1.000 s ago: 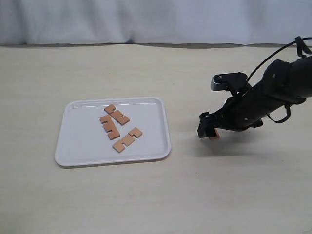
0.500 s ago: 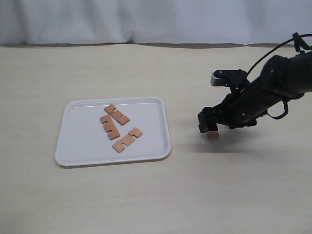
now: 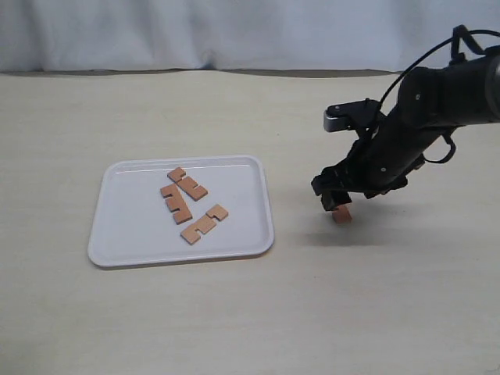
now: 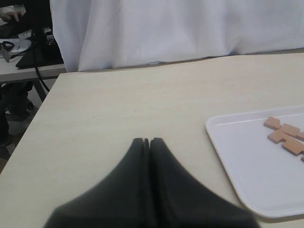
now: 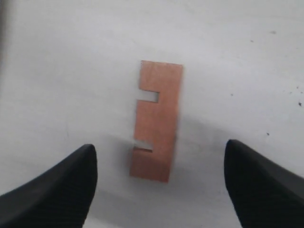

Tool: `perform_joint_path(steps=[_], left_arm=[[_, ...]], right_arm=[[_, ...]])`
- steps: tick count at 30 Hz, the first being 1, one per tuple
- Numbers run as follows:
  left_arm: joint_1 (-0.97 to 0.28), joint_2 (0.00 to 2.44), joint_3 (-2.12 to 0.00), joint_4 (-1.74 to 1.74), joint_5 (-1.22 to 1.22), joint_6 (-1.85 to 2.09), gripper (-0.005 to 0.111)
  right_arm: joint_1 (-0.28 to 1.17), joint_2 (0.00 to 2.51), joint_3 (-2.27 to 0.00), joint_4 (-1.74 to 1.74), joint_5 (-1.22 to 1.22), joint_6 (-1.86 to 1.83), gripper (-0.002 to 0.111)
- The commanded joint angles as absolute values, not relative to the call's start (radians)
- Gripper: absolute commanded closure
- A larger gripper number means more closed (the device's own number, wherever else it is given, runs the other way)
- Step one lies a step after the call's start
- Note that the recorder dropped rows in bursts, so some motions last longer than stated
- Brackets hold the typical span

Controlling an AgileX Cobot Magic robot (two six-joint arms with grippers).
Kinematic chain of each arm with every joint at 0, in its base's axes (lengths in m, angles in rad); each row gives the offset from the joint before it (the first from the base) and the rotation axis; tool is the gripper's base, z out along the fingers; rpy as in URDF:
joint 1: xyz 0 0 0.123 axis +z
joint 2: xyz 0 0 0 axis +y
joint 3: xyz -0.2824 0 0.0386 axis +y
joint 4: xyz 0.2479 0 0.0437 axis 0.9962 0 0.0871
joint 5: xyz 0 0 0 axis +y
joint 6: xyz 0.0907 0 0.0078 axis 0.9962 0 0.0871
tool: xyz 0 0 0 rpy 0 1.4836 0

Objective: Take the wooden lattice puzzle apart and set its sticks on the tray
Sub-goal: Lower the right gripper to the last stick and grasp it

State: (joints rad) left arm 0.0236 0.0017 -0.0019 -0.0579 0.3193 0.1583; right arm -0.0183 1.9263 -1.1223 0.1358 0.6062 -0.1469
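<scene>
Well, the black right gripper (image 3: 334,198) hangs with its fingers (image 5: 52,190) spread wide above one short reddish-brown notched wooden stick (image 5: 156,121). The stick lies untouched on the pale table (image 3: 391,297), to the right of the flat white rectangular plastic tray (image 3: 125,223) and apart from it. Three more sticks (image 3: 176,203) lie on the tray. The black left gripper (image 4: 146,142) is pressed together, holding nothing.

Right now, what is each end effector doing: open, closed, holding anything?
Left end effector: closed, empty.
Right end effector: open, above a small reddish-brown notched wooden stick, holding nothing.
</scene>
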Motion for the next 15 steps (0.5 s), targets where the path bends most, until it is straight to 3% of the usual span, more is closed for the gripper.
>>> perform_joint_path(steps=[1,10,15], left_arm=[[0.022,0.0,0.0,-0.055,0.309,0.159,0.107],[0.022,0.0,0.0,-0.055,0.309,0.159,0.107],[0.022,0.0,0.0,-0.055,0.309,0.159,0.107]], right_arm=[[0.037,1.929,-1.129,-0.047,0.593,0.028,0.039],[0.038,1.938,-1.129,-0.036,0.564,0.106,0.039],[0.038,1.994,-1.129,-0.031,0.524,0.109,0.047]])
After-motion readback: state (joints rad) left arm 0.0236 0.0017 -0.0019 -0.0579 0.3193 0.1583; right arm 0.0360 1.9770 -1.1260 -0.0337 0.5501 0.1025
